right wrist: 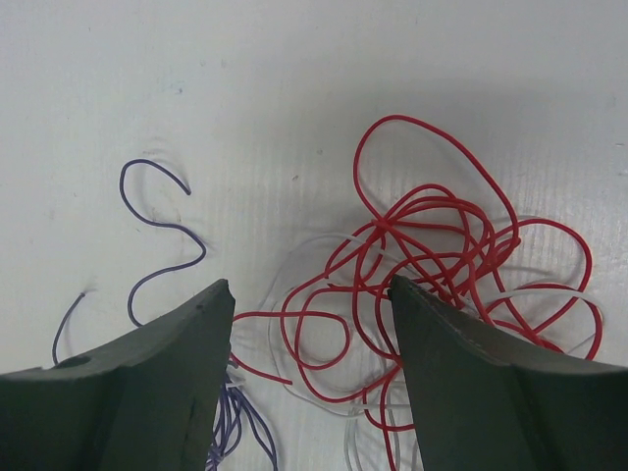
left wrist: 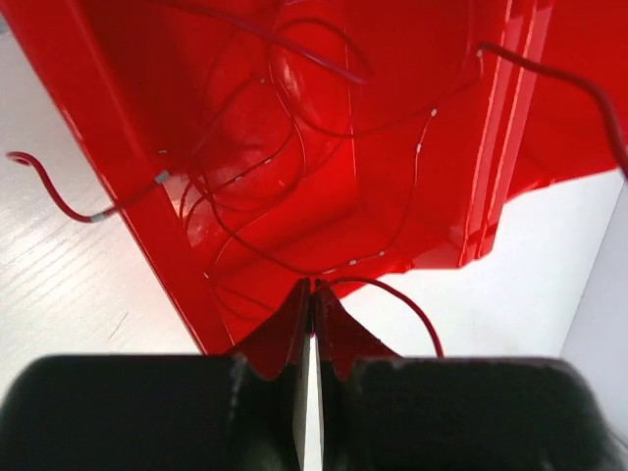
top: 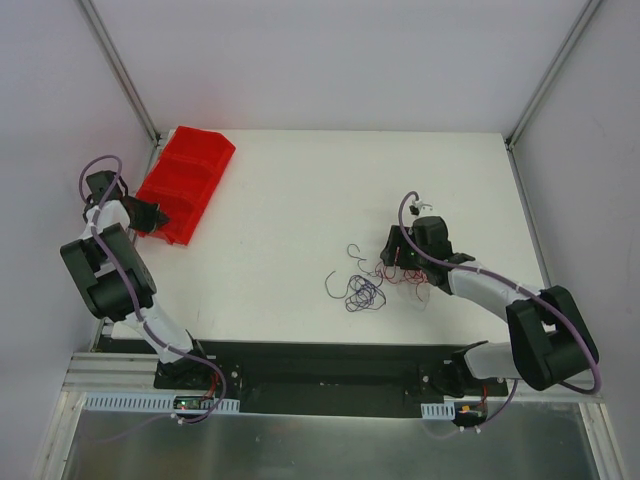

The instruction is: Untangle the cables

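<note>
tangle of hair-thin red, purple and whitish cables (right wrist: 383, 224) looks floppy, snaggy; grab the upper-right red loop. right gripper (right wrist: 310, 285) gapes open over it, left gripper (left wrist: 312, 287) pinches a red strand (left wrist: 378, 282).

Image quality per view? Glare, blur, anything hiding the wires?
Top external: even light, no glare, but wires hair-thin. Left wrist: red wires on red bin give low contrast, glossy highlights on its wall, fingers tinted red. Right wrist: red tangle sharp, pale wires nearly lost on the white table, fingers dark, soft-edged.
</note>
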